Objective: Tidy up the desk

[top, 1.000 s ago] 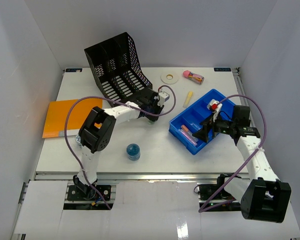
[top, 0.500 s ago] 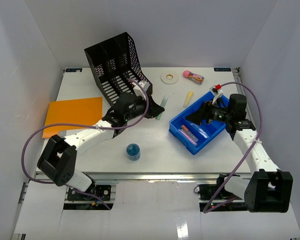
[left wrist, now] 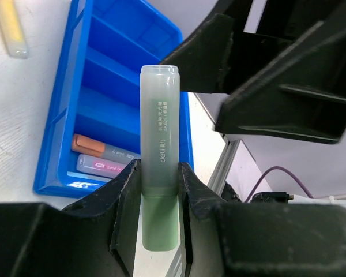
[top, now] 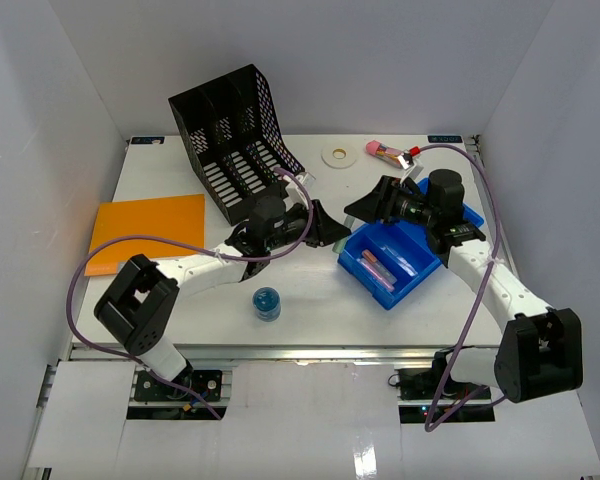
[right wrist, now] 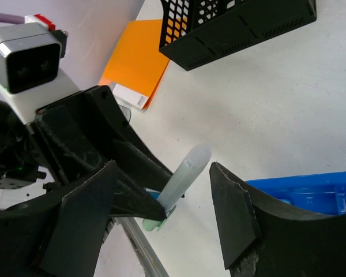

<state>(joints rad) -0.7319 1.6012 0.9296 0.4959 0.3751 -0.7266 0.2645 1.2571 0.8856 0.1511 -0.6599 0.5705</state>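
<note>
The desk [top: 310,290], white with a metal rail along its near edge, lies between pale grey walls. At mid-desk I see the left gripper [top: 323,228] clamped on a pale green tube [left wrist: 160,144] printed "deli". The right gripper [right wrist: 161,202] has its jaws apart, flanking the tube's tip, just left of the blue tray [top: 405,262].

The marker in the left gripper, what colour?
Pale translucent green; the marker shows best in the left wrist view.
</note>
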